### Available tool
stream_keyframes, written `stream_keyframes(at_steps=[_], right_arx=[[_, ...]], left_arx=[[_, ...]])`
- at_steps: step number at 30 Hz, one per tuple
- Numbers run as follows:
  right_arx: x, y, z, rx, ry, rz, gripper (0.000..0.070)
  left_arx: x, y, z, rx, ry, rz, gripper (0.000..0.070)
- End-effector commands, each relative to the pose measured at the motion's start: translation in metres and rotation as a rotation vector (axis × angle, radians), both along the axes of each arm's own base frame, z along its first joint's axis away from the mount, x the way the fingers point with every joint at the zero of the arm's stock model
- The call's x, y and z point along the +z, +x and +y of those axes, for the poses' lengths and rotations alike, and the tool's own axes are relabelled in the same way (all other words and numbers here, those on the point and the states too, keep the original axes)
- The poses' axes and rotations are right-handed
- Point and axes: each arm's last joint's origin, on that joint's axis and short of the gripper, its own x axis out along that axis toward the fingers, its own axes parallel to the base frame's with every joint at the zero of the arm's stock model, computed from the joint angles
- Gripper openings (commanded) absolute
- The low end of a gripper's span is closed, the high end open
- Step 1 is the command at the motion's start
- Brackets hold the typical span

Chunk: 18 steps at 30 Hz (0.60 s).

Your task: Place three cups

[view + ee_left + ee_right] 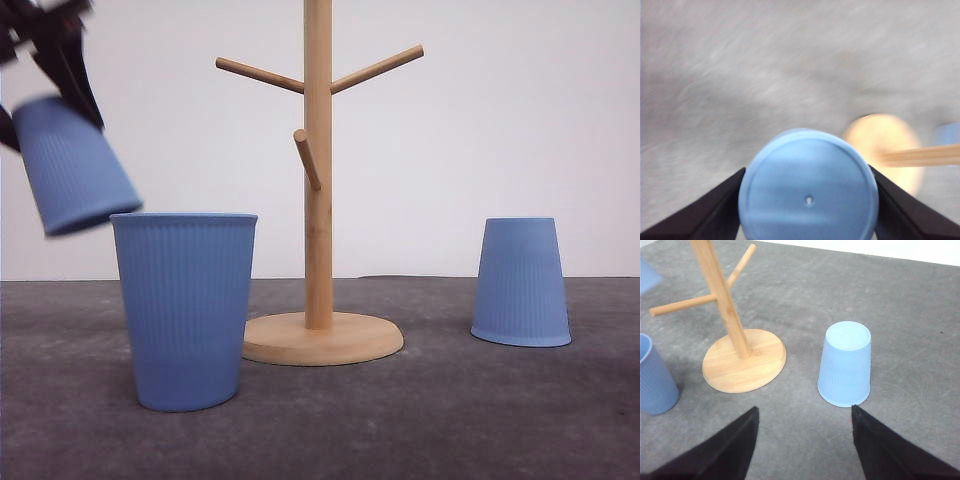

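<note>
The left end effector (52, 62), upper left of the front frame, clamps a tilted, inverted cup (72, 163) in the air. The right end effector (802, 450) gapes wide, holding nothing, above the table (920, 340).

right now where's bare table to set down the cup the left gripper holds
Bare grey table lies between the wooden peg stand and the upside-down light-blue ribbed cup, and in front of both. It is crowded on the left: the upright light-blue cup sits close beside the stand's base, under the held cup.
</note>
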Motion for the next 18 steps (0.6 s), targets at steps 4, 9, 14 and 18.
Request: stream_keyframes(at_steps=[4, 9, 14, 18], right_arx=[[0.006, 0.000, 0.000, 0.001, 0.001, -0.029, 0.0372], [0.006, 0.000, 0.000, 0.001, 0.001, -0.030, 0.0372], [0.007, 0.000, 0.000, 0.001, 0.002, -0.037, 0.0372], [0.007, 0.000, 0.000, 0.001, 0.002, -0.037, 0.0372]], left_arx=[[0.018, -0.010, 0.014, -0.031, -0.217, -0.042, 0.0353], [0.027, -0.008, 0.019, -0.080, -0.383, -0.064, 0.0354], [0.031, 0.005, 0.012, -0.126, -0.488, -0.090, 0.0354], [0.030, 0.014, 0.003, -0.144, -0.515, -0.093, 0.0354]])
